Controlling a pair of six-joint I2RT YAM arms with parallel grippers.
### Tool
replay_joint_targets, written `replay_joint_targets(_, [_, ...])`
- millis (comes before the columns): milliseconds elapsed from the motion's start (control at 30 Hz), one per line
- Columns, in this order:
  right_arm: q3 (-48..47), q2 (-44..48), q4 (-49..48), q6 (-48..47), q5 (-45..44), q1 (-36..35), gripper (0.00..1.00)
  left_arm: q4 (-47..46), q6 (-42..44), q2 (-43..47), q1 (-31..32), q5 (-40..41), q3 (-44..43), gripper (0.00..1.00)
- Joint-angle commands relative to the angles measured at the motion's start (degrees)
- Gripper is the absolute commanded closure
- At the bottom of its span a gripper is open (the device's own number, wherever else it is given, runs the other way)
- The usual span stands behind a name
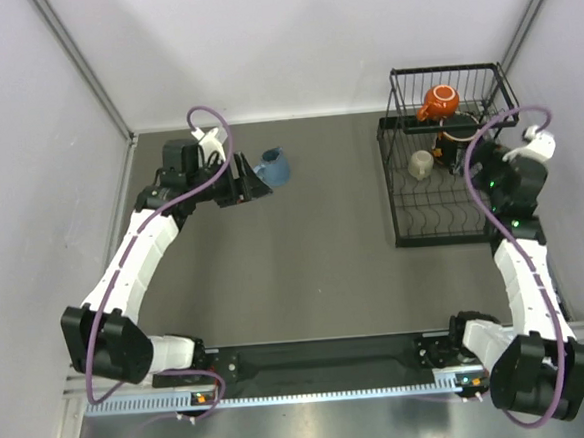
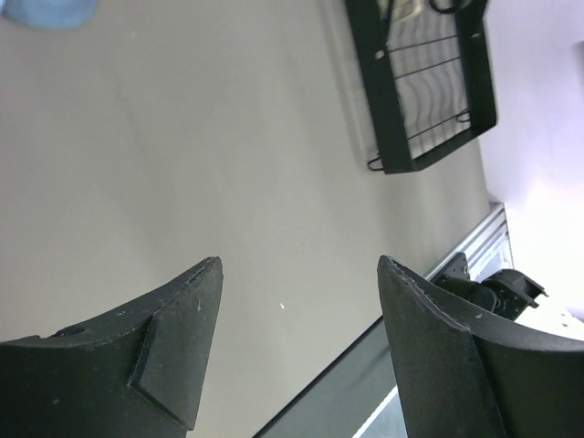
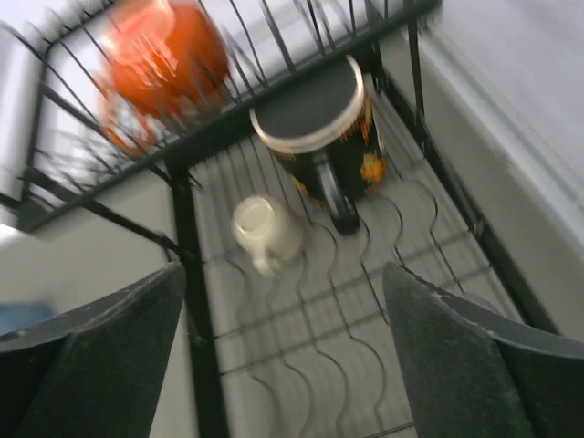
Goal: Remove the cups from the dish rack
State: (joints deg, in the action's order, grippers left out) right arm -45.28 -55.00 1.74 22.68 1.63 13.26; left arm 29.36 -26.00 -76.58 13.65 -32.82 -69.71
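Note:
The black wire dish rack (image 1: pixel 393 207) stands at the back right. The small orange mug (image 1: pixel 440 101) sits in its raised basket. The small beige mug (image 1: pixel 422 164) and the black floral mug (image 1: pixel 451 140) lie on the lower tier. My right gripper (image 1: pixel 475 166) hovers open and empty over that tier. Its wrist view shows the rack (image 3: pixel 188 242), the orange mug (image 3: pixel 160 59), the black mug (image 3: pixel 319 128) and the beige mug (image 3: pixel 265 233) ahead of the gripper (image 3: pixel 283 283). The blue mug (image 1: pixel 273 167) stands on the table by my open, empty left gripper (image 1: pixel 258 187). The two tumblers are out of view.
The left wrist view has the gripper (image 2: pixel 297 274) over bare table, the blue mug (image 2: pixel 50 11) at the top left corner and the rack (image 2: pixel 429 100) at the top right. White walls enclose the table. A metal rail (image 1: pixel 314 390) runs along the near edge.

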Motion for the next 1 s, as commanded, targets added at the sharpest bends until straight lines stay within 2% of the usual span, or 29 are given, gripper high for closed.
replay_joint_targets(0, [11.0, -0.5, -23.7, -0.4, 3.1, 0.6, 0.14, -5.4, 0.6, 4.1, 0.1, -1.0, 1.6, 0.26])
replay_joint_targets(33, [14.4, -1.8, -26.8, -2.8, 3.6, 0.7, 0.15, -5.6, 0.7, 4.4, 0.1, -0.9, 1.9, 0.26])
replay_joint_targets(100, [15.5, -4.6, -32.6, -5.2, 5.7, 0.7, 0.16, -5.7, 0.6, 4.9, 0.1, -1.4, 2.4, 0.26])
replay_joint_targets(167, [14.1, -9.8, -32.6, -6.7, 7.1, 1.4, 0.15, -6.4, 0.1, 5.4, 0.1, -2.6, 2.7, 0.26])
replay_joint_targets(333, [12.6, -19.9, -40.4, -4.7, 11.8, 3.5, 0.22, -6.5, 0.7, 5.2, 0.1, -0.2, 3.0, 0.26])
replay_joint_targets(533, [10.0, -27.3, -45.2, -4.5, 12.5, 3.9, 0.28, -6.5, 0.9, 5.6, 0.1, -0.6, 3.3, 0.26])
replay_joint_targets(700, [7.5, -29.8, -42.3, -2.6, 16.7, 3.9, 0.31, -6.6, 1.2, 5.7, 0.1, 0.2, 3.5, 0.26])
replay_joint_targets(967, [8.3, -25.2, -34.9, 1.8, 9.5, 1.3, 0.36, -7.0, 1.0, 5.0, 0.1, 0.0, 3.3, 0.26])
